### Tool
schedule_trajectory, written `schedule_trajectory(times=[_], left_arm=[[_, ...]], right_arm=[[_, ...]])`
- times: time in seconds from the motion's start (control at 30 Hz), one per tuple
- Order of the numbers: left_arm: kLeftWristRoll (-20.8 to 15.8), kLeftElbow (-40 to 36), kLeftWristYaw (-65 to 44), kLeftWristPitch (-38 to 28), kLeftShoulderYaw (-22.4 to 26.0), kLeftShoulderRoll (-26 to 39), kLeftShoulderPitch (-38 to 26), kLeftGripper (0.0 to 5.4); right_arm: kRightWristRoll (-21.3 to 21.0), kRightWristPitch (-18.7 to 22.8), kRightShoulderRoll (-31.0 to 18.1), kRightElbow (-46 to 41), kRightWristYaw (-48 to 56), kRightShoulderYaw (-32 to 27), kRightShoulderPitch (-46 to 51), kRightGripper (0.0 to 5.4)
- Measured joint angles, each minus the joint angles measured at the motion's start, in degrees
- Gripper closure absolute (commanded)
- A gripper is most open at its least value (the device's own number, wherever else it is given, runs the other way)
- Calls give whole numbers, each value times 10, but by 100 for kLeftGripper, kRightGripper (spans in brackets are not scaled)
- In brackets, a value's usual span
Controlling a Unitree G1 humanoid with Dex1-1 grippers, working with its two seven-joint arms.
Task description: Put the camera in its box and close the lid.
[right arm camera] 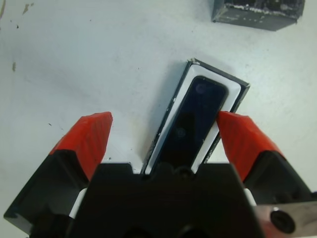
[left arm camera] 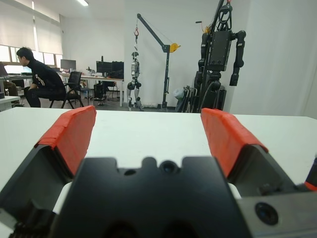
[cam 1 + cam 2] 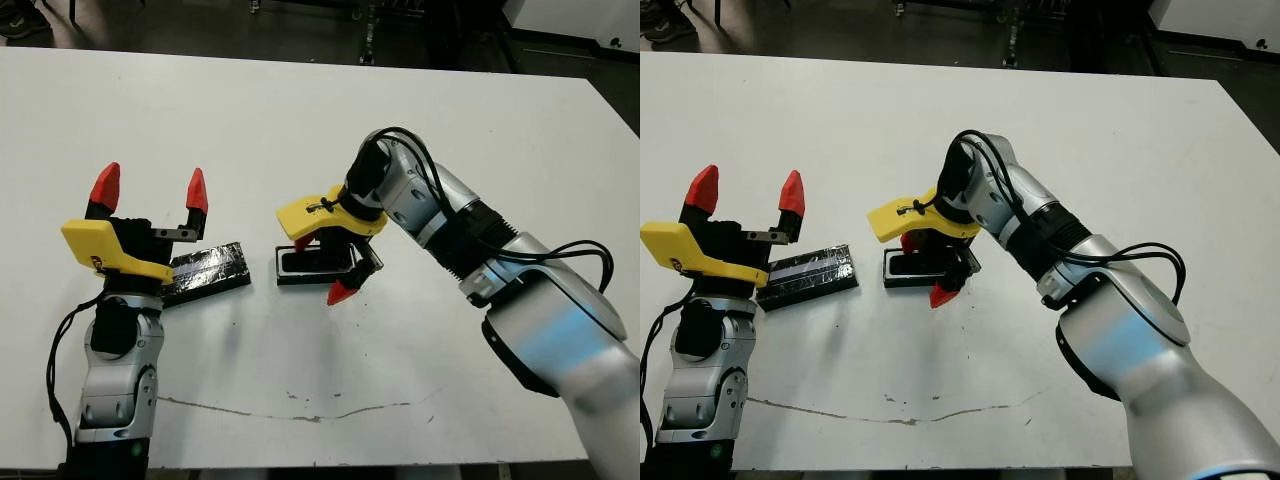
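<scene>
**Camera boxed, lid waiting**

Our right gripper (image 1: 163, 136) hangs spread over the box (image 3: 316, 265), camera (image 1: 190, 119) lying inside, mid-tabletop. Our left gripper (image 3: 150, 190) gapes empty beside the lid (image 3: 205, 272). Next, we judge, we fetch that lid.

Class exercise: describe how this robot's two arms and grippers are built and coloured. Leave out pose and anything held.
Each gripper, left gripper and right gripper, has a black body, two red-tipped fingers as jaws, and a yellow bracket at the wrist. The right arm is silver-grey with black joints and looping black cables. The left arm is grey, with a black cable alongside.
</scene>
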Motion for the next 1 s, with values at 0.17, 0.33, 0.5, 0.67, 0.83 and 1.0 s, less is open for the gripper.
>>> schedule_trajectory(times=[0.17, 0.33, 0.5, 0.67, 0.83, 1.0], left_arm=[[0, 0, 0, 0, 0, 0, 0, 0], [0, 1, 0, -1, 0, 0, 0, 0], [0, 1, 0, -1, -1, 0, 0, 0], [0, 1, 0, -1, -1, 0, 0, 0], [0, 1, 0, -1, 0, 0, 0, 0], [0, 1, 0, -1, 1, 0, 0, 0]], right_arm=[[0, -38, -1, -2, -17, -2, 0, 1], [1, -65, 0, 23, -24, -17, -10, 1], [6, -73, -2, 49, -31, -49, -36, 1], [11, -103, -10, 64, -43, -80, -58, 1], [24, -82, -24, 65, -55, -120, -79, 1], [57, -54, -53, 54, -69, -177, -93, 1]])
